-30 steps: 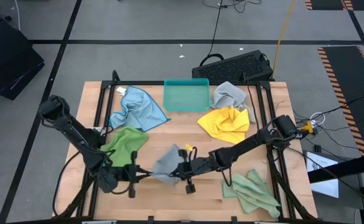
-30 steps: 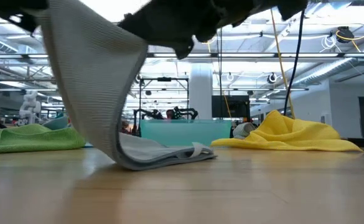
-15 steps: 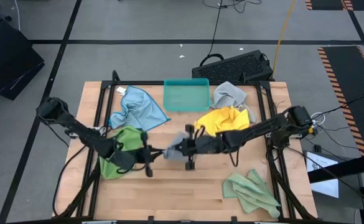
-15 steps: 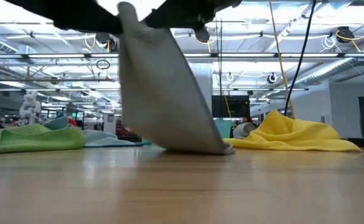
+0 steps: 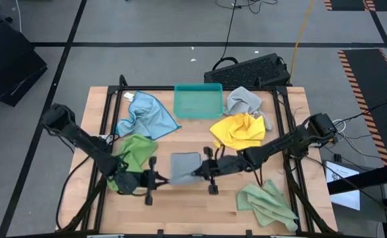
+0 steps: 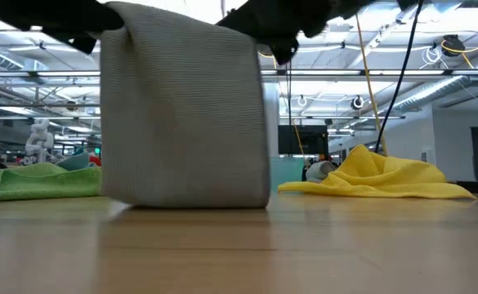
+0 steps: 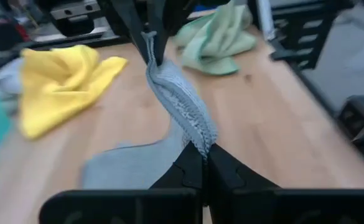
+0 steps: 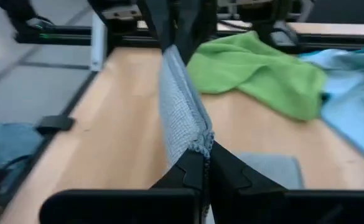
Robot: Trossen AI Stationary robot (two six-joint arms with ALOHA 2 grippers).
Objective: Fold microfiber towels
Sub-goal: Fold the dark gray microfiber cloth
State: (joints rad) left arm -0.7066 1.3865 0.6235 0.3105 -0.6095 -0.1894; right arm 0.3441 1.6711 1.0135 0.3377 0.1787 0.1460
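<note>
I have the left gripper (image 5: 155, 178) clenched on one top corner of the grey towel (image 5: 184, 165), and the right gripper (image 5: 200, 173) clenched on the other; the two face each other across the front middle of the table with the cloth's top edge stretched between them. In the low view the grey towel (image 6: 185, 106) hangs as a flat doubled sheet, its lower edge touching the wood.

I judge I am mid-fold on this one: the cloth is lifted and squared, and the next move calls for laying it down evenly, so both arms should travel together, or the edge will skew.

From the towel, the green towel (image 5: 132, 153) lies at about nine o'clock, the light blue towel (image 5: 145, 114) at eleven, the teal tray (image 5: 198, 100) at twelve, the yellow towel (image 5: 238, 130) at two with a second grey towel (image 5: 243, 100) beyond it, and the other green towel (image 5: 267, 205) at four.

Half a second ago the pair held the cloth farther back and it hung skewed to a point; now both grippers are nearer the front edge and the sheet hangs square.
</note>
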